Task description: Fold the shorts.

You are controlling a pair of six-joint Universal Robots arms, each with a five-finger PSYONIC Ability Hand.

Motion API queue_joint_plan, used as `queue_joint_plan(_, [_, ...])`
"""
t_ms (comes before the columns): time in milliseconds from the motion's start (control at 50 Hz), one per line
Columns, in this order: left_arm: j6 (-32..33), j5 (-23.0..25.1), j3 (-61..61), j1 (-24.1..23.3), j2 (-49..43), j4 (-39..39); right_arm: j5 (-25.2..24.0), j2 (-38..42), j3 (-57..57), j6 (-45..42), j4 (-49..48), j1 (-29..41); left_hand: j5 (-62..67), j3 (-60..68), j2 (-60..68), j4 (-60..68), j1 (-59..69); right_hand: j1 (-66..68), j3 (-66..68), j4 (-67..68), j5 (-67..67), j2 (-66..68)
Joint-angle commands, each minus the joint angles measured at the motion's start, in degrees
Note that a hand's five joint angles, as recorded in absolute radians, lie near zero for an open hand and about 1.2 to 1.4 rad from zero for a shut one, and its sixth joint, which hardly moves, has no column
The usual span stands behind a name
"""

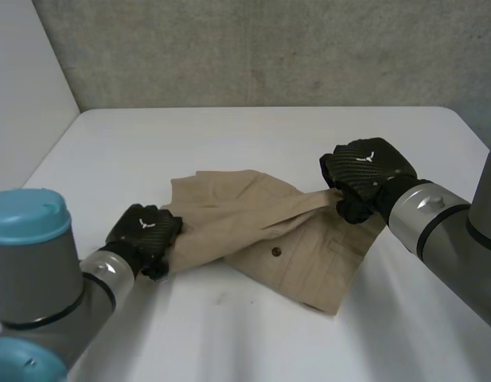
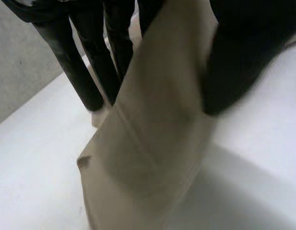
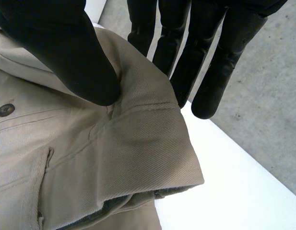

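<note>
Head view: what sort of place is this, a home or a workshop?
Probably a robot test lab, not a home: a plain white table, a rough grey wall behind it, and the left hand and right hand each pinching the beige shorts.
</note>
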Motion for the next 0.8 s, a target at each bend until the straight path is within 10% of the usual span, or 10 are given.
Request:
queue_joint_plan(20, [0.22,-0.18,8.13,1.73,-5.33,1.31,-0.24,5.85,-2.27,-2.05,0.44,-0.21,33.30,32.88,32.76,32.73,30.34,24.43,13.31,11.76,14.49,12.76])
queue_joint_plan(240, [0.40,-2.46,43.45,-0.55,-9.90,2.53,0.55,16.16,-36.01,-4.79,-3.59,0.31,33.30,32.88,32.76,32.73,30.34,24.43,13.31,11.76,14.49,12.76])
queue_joint_plan(340, [0.48,-9.66,53.06,-1.17,-8.33,16.48,0.38,14.68,-45.36,2.59,-21.24,0.49,33.30,32.88,32.76,32.73,30.34,24.43,13.31,11.76,14.49,12.76])
queue_joint_plan(480, [0.75,-12.49,40.18,-1.35,2.03,31.71,-0.59,7.65,-36.16,4.62,-27.42,0.14,33.30,32.88,32.76,32.73,30.34,24.43,13.31,11.76,14.49,12.76])
queue_joint_plan(800, [0.75,-11.17,3.50,-3.28,1.44,27.94,-4.98,12.64,-10.30,2.52,-16.00,0.58,33.30,32.88,32.76,32.73,30.34,24.43,13.31,11.76,14.49,12.76])
